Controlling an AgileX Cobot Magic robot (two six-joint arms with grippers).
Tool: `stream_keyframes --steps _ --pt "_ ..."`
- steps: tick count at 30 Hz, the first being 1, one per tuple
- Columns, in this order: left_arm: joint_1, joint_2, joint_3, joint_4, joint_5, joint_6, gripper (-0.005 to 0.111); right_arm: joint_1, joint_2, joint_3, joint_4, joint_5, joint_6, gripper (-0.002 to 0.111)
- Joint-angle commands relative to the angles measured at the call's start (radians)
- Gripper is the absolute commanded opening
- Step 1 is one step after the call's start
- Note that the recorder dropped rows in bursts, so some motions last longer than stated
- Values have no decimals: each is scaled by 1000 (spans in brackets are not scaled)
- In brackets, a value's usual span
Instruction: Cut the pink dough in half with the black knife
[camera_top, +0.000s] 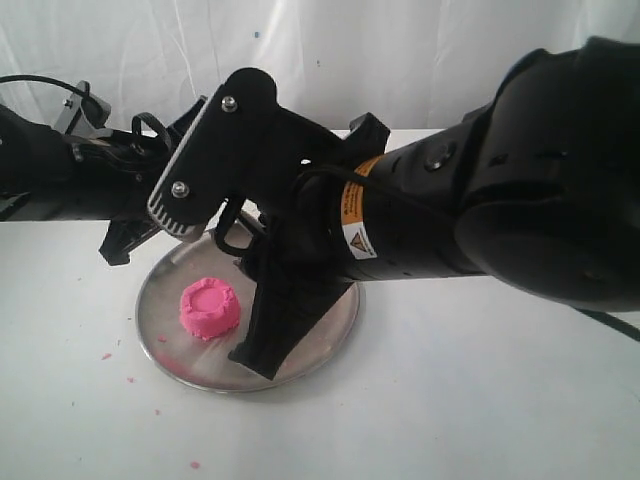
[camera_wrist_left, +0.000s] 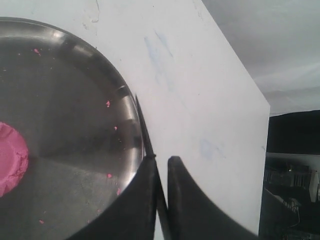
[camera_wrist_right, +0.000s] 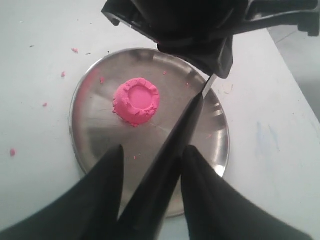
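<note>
Left fingers (camera_wrist_right: 222, 60) hide the black knife (camera_wrist_right: 185, 125) tip

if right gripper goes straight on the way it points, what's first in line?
Probably the plate: the right gripper points down at bare metal, astride the knife. The dough sits off to one side. Height above the plate is unclear.

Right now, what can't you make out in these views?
- Right wrist: knife tip covered by left gripper.
- Left wrist: dough cut off by the frame edge; only part shows.
- Exterior: knife hidden behind right arm, black on black.
</note>
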Motion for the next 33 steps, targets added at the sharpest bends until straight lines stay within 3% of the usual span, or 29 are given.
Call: stream_keyframes --steps 1,21,27,30,33 --pt "-10 -16 -17 11 -2 21 0 4 13 14 46 95 83 0" --pt "-10 -16 -17 53 13 21 0 4 118 14 80 158 136 0" --pt "-10 -16 -17 55 29 48 0 4 103 8 -82 129 264 0" --pt "-10 -16 -17 57 26 56 0 4 93 8 -126 153 288 7" --pt "-10 -16 -17 57 14 63 0 4 93 8 -112 153 288 23"
